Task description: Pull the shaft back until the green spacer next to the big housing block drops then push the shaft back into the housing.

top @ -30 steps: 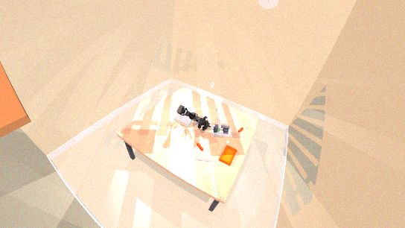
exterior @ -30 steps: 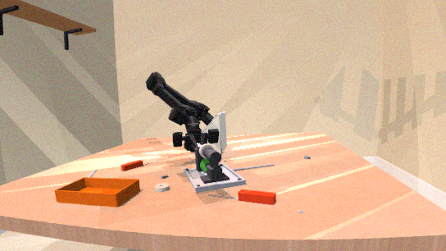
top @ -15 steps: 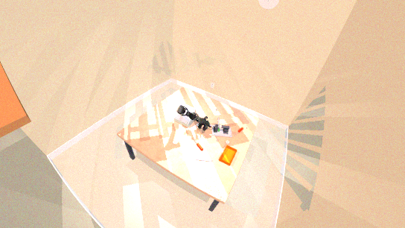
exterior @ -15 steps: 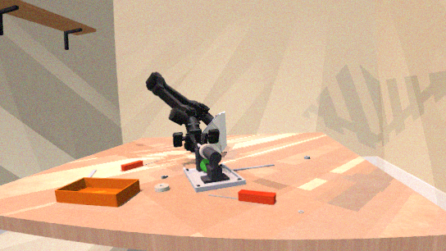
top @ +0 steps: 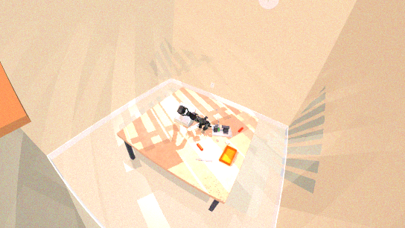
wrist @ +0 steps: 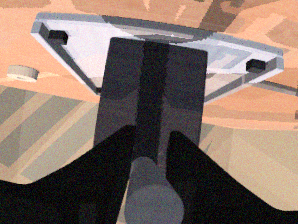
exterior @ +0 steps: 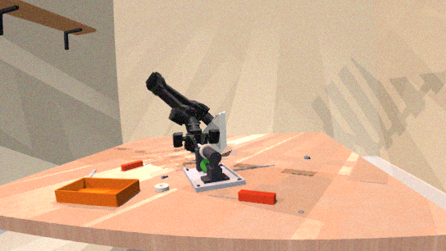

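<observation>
Nearest, a red rectangular block (exterior: 257, 197) (top: 240, 130) lies on the wooden tabletop (exterior: 184, 221) (top: 158, 150) to the right, with a shallow orange open tray (exterior: 128, 194) (top: 223, 153) well apart from it at the left. A small white ring (exterior: 161, 189) (wrist: 23, 76) lies flat between the tray and a pale rectangular base plate (exterior: 221, 187) (top: 223, 135) (wrist: 82, 30). On that plate stand dark upright blocks (exterior: 214, 170) (top: 225, 130) (wrist: 122, 85), and the round green spacer (exterior: 203, 165) (top: 219, 130) sits between them, up off the tabletop; whether it is seated on the shaft I cannot tell. Just behind, my jaws (exterior: 199, 145) (top: 211, 127) are pinching the grey cylindrical shaft (wrist: 154, 205), whose rounded end faces my wrist view. Its depth in the housing is hidden from me. Farther left lies a second red block (exterior: 132, 166) (top: 199, 147). My black jointed arm (exterior: 178, 102) (top: 193, 115) slopes up behind the plate, near a white upright panel (exterior: 221, 131), and a brown wall shelf (exterior: 53, 18) hangs at the far left.
</observation>
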Robot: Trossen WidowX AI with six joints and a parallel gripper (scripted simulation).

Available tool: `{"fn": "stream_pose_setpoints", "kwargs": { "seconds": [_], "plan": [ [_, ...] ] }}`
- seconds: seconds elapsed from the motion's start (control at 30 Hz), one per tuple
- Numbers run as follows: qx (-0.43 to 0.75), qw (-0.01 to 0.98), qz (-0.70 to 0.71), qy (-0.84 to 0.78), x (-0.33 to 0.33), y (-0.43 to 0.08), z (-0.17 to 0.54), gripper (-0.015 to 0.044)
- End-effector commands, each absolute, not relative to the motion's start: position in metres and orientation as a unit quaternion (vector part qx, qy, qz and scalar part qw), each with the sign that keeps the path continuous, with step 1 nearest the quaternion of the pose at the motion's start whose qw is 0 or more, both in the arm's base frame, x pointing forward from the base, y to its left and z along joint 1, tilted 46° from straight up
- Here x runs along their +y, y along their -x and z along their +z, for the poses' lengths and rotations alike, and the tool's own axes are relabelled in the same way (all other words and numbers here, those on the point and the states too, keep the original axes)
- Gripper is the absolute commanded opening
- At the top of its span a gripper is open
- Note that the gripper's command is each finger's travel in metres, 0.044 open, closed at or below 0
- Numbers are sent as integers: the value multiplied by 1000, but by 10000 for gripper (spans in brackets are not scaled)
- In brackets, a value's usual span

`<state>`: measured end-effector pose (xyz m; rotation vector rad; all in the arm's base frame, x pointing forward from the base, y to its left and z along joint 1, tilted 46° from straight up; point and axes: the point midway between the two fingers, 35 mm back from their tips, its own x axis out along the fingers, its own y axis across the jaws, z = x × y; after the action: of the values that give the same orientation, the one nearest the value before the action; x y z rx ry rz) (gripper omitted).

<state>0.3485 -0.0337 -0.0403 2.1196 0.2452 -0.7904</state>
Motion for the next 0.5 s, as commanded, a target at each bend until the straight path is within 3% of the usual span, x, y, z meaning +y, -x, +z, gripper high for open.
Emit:
{"fn": "stream_pose_setpoints", "kwargs": {
  "seconds": [0.0,0.47],
  "plan": [
    [98,418,-314,-847,-33,-351,-40,0],
    [98,418,-314,-847,-32,-354,-41,0]
  ]
}}
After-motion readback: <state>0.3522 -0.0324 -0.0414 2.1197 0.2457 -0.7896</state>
